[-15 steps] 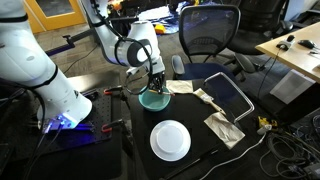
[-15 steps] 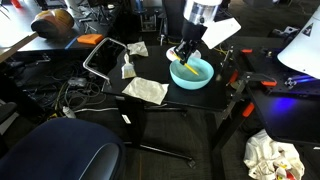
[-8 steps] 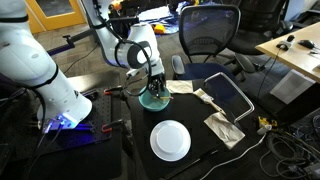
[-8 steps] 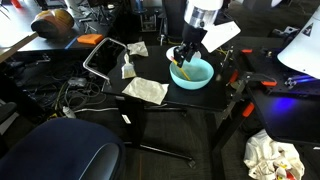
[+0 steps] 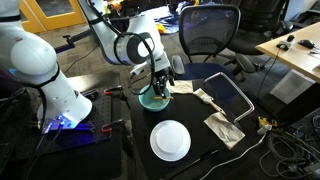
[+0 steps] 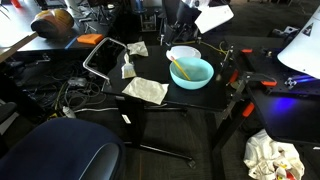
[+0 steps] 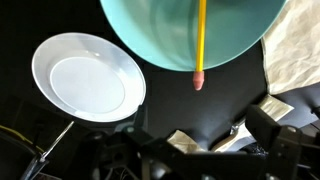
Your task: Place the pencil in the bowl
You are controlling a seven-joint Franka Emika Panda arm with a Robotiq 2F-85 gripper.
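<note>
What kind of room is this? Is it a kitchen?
Probably not a kitchen. It looks like an office or a robot lab. There is a black office chair, a wooden desk with gear on it, and tangled cables on the floor near the robot arm.

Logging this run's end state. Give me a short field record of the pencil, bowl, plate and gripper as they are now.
pencil: lies in the bowl, pink eraser end poking past the rim
bowl: teal, upright on the black table
plate: white, empty, beside the bowl
gripper: hovers near the bowl, open, holding nothing
task: looks done
</note>
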